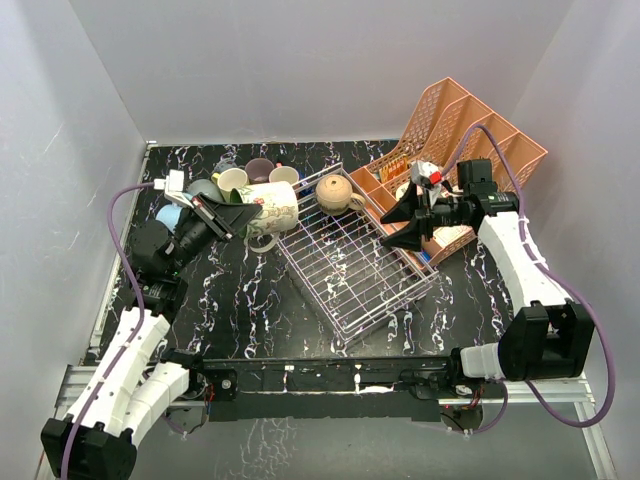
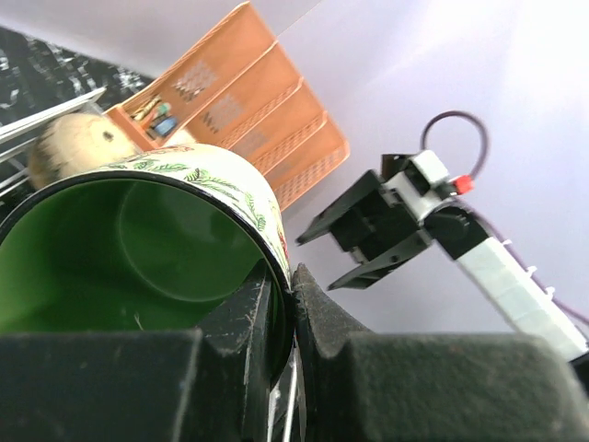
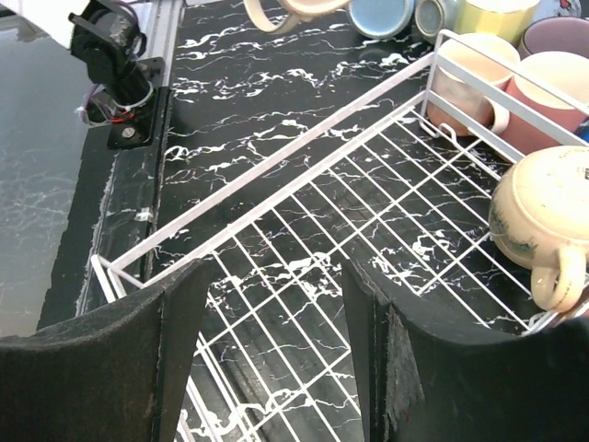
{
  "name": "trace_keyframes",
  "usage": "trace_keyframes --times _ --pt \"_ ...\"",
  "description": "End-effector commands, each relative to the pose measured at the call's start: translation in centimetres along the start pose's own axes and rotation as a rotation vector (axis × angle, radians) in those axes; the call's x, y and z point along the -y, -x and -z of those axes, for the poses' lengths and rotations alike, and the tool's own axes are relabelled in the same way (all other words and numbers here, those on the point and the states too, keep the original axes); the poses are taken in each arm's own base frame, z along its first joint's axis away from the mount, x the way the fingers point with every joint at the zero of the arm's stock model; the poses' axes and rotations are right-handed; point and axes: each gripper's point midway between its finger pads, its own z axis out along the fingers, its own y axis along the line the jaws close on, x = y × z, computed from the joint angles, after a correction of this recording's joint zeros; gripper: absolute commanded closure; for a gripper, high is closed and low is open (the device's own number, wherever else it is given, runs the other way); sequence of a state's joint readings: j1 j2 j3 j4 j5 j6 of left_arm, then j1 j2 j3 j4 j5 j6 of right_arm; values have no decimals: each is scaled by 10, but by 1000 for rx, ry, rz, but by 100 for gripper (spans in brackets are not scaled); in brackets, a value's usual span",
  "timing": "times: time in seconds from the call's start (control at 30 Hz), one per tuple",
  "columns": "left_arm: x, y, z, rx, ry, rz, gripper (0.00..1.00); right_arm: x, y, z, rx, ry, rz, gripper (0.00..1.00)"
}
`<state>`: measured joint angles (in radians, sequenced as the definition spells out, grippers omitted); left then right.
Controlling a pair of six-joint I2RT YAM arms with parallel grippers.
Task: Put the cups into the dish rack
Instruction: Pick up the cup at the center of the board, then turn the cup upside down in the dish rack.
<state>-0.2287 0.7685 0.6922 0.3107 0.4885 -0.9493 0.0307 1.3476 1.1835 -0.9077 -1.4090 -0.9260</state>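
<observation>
Glazed ceramic pinched by only 1 thin wall is the main hazard. The left end effector [image 2: 291, 304] has its 2 fingers pressed together on the rim of the green-lined white ceramic mug with a leaf print [image 1: 270, 207], 1 finger inside and 1 outside. The mug hangs tilted onto its side above the far-left corner of the silvery-white wire-grid dish rack [image 1: 352, 262]. In my judgement, such a narrow hold on a smooth rim could let the mug pivot or slip as it is lowered. Its handle, hanging low, could also snag the rack's rim wire.

A round cream ceramic teapot [image 1: 336, 193] already sits in the rack's far corner, close by. A careless descent could knock the 2 together. The other pastel mugs [image 1: 245, 175] wait clustered on the black marbled worktop [image 1: 260, 300] beyond that corner.

The right end effector [image 1: 388, 231] hovers over the rack's right side with its fingers spread wide, gripping and touching nothing. It could obstruct a placement towards that side.
</observation>
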Motion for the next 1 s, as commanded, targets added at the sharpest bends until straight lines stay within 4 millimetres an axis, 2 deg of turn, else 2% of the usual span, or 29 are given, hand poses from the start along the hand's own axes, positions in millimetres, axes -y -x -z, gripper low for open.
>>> trace_keyframes --times 0.0,0.23,0.43,0.53,0.7,0.8,0.97 --pt "81 50 8 193 -306 2 100 16 35 -8 -6 -75 42 36" --pt "97 74 5 282 -407 126 100 2 61 -44 53 41 9 32" --pt "104 90 -4 333 -423 180 100 9 77 -72 123 76 -87 28" --pt "109 86 -11 342 -436 194 100 10 82 -83 146 90 -164 25" --pt "123 70 -26 366 -475 192 100 3 87 -103 197 101 -219 12" --pt "134 71 -33 379 -515 193 100 5 85 -110 247 83 -299 11" --pt "151 80 -38 395 -577 208 100 7 80 -110 314 60 -375 11"
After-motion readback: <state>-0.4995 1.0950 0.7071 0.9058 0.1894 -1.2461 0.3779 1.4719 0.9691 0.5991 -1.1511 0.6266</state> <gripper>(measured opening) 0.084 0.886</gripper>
